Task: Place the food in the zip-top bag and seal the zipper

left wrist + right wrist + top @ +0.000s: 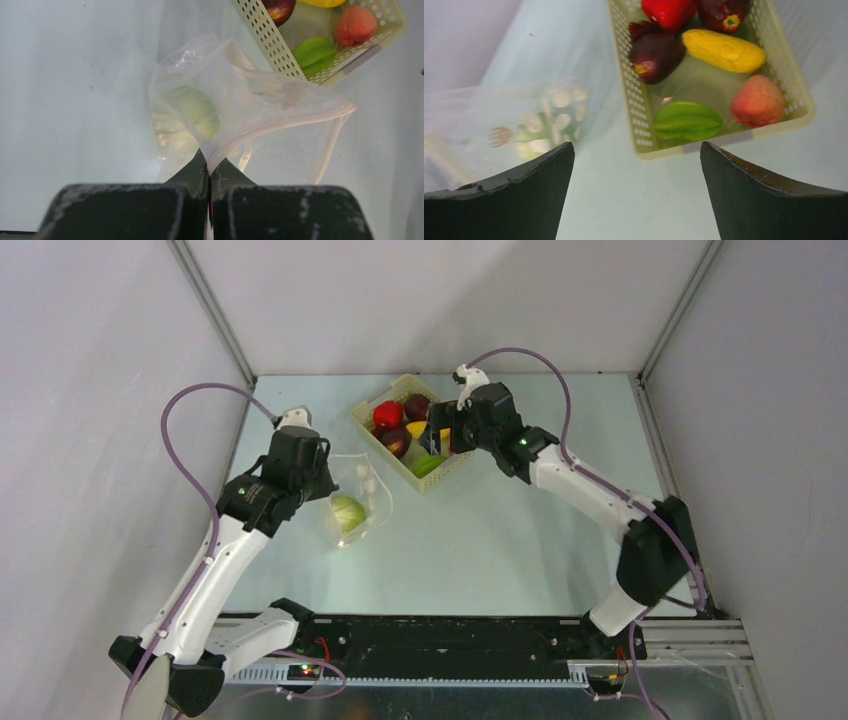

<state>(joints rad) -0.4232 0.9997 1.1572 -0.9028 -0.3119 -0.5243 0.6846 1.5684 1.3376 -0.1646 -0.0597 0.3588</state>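
The clear zip-top bag (358, 498) lies left of the basket, polka dots on its far part, with one pale green food piece (347, 512) inside. My left gripper (320, 488) is shut on the bag's mouth edge and lifts it; in the left wrist view the gripper (209, 167) pinches the zipper strip (280, 124), and the mouth gapes to the right. The green piece (197, 112) shows through the bag (240, 85). My right gripper (440, 440) is open and empty above the basket's near end (636, 145). Red (669, 12), dark purple (656, 52), yellow (723, 50), orange (758, 100) and green (688, 121) pieces lie in the basket.
The pale yellow latticed basket (365, 420) stands diagonally at the table's back centre, close to the bag's right side; its rim also shows in the right wrist view (634, 125). Grey enclosure walls ring the table on the left, back and right.
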